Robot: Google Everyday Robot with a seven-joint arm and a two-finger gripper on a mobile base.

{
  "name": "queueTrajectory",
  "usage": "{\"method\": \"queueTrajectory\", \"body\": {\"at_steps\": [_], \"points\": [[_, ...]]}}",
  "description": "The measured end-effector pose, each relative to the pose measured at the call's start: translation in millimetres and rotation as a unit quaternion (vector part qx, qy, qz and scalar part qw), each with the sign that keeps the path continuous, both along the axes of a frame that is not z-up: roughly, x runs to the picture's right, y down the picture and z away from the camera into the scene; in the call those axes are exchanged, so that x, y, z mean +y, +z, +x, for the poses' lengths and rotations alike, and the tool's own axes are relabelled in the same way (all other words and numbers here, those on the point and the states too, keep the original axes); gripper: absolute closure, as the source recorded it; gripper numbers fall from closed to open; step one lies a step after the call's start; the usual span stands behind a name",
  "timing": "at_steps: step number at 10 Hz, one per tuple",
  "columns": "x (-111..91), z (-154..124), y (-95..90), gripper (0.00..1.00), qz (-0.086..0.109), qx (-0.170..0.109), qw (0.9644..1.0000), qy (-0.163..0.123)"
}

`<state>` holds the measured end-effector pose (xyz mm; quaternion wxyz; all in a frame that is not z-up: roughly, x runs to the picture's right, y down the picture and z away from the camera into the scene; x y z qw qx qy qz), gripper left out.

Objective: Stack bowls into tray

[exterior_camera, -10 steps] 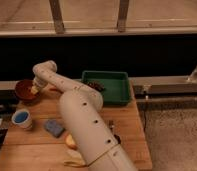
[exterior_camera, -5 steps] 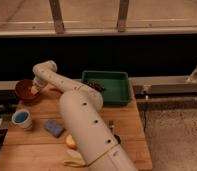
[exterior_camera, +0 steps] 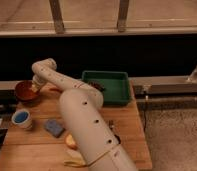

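A round reddish-brown bowl (exterior_camera: 26,91) with an orange-red inside sits at the far left of the wooden table. The dark-green tray (exterior_camera: 117,85) stands at the table's back right, with a dark object at its left end. My white arm reaches from the front across the table to the left. My gripper (exterior_camera: 36,88) is at the bowl's right rim, its fingers visible below the arm's wrist.
A small white cup with a blue inside (exterior_camera: 22,118) stands at front left. A blue-grey sponge (exterior_camera: 54,127) lies beside it. A yellowish fruit (exterior_camera: 71,141) lies under my arm. A dark window ledge runs behind the table (exterior_camera: 127,130).
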<state>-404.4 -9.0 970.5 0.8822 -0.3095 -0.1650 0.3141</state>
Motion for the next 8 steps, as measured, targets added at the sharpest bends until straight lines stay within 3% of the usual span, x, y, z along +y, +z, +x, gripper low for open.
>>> {"method": "queueTrajectory", "body": {"at_steps": [5, 8], "points": [[-6.4, -1.6, -5.1, 1.00, 0.010, 0.000, 0.9999, -0.005], [-35.9, -1.4, -23.8, 1.00, 0.043, 0.008, 0.9990, -0.010]]}}
